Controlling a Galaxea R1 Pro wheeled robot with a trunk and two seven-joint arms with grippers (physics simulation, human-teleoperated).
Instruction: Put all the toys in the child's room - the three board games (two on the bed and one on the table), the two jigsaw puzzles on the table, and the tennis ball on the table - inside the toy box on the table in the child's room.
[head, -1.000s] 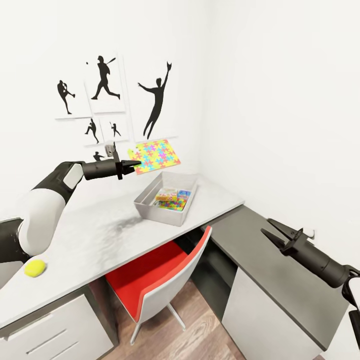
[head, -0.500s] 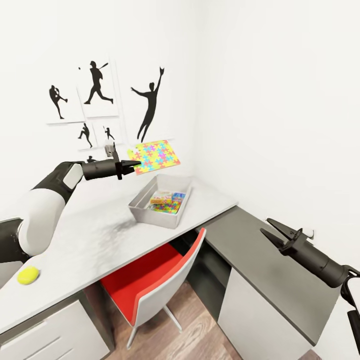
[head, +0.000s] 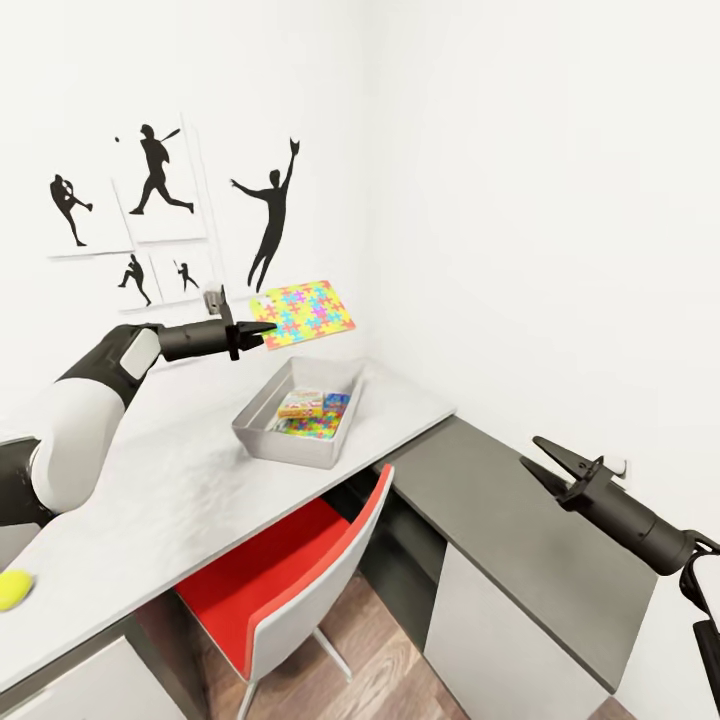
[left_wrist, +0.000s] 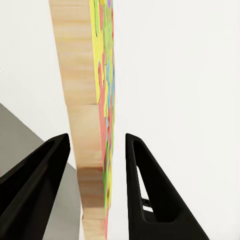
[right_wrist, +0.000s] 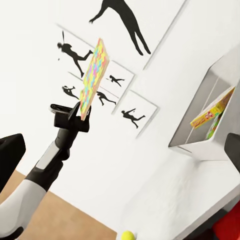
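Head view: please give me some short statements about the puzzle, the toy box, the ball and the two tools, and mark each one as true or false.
1. The left tool holds a jigsaw puzzle in the air by one edge. True.
2. The toy box is empty. False: a colourful box and a puzzle panel lie inside.
3. The tennis ball lies on the table. True.
4. The right tool grips a board game. False: it is open and holds nothing.
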